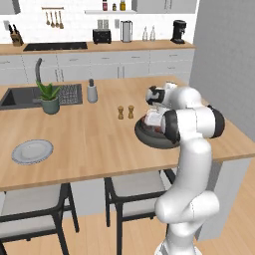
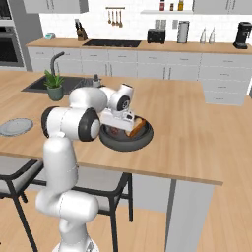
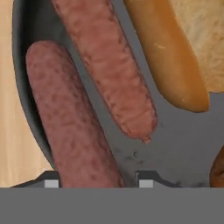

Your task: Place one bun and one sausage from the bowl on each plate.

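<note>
Two sausages: both lie side by side in the bowl [image 3: 183,144], running lengthwise away from the hand camera; the nearer sausage [image 3: 70,122] reaches down between the two fingertips, the farther sausage [image 3: 109,70] lies just beside it.
Bun: a golden bun [image 3: 175,57] rests in the same bowl, on the far side of the sausages; part of a second brown piece shows at the edge of the hand view, too little to name.
Bowl: dark and wide, it sits on the counter [image 1: 99,139] near the edge by the arm.
Plates: one pale plate [image 1: 32,151] lies well apart from the bowl, toward the other end of the counter; no food shows on it.
Claw: the claw [image 3: 98,183] is down in the bowl with a fingertip on either side of the nearer sausage, partly closed; whether the pads already press on it, I cannot tell.
Step in hand: most likely picking up the nearer sausage.
Doing it well: keep the fingertips square across the sausage's width so it does not roll out; squeeze until it seats firmly before lifting.
Watch: the neighbouring sausage is close, so a fingertip could drag it along.
Lift: go straight up, clear of the thick rim, before swinging toward the plate.
</note>
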